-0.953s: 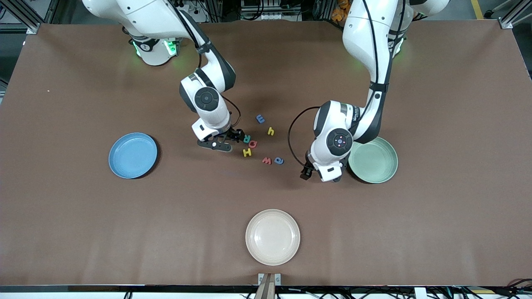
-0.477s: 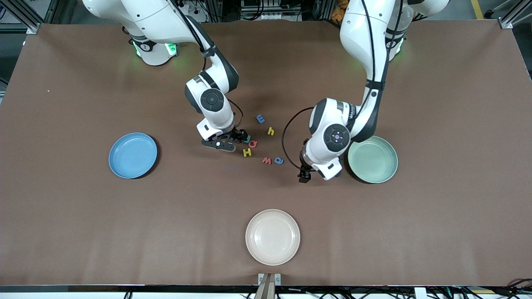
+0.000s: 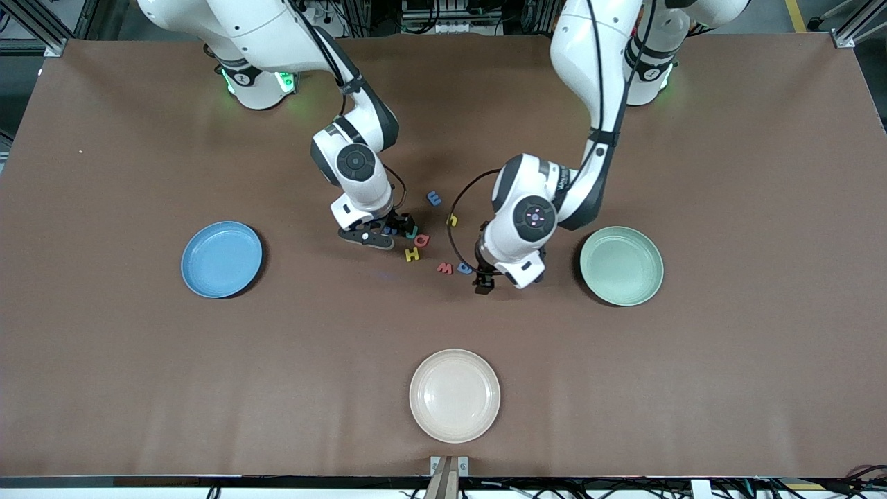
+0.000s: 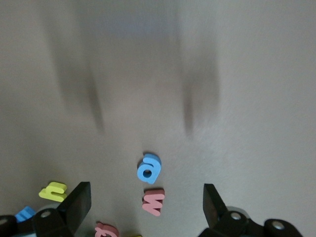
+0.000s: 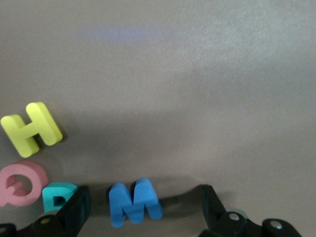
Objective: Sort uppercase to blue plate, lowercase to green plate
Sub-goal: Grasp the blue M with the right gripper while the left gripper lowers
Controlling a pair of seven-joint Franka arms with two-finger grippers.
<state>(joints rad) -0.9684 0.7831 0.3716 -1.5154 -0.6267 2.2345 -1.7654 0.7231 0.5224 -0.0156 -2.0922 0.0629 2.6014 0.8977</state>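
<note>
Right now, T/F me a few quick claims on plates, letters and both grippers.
1. The blue plate holds a letter. False: it is bare.
2. The right gripper stands open astride the blue M. True.
3. The left gripper is shut on the blue a. False: it is open, and the a lies on the table.
4. The green plate is bare. True.
5. The yellow H lies on the cream plate. False: it lies on the table.

Only extras here: a cream-white plate (image 3: 454,396) sitting empty near the front camera's edge of the brown table (image 3: 727,360), roughly midway between the two arms' ends.
</note>
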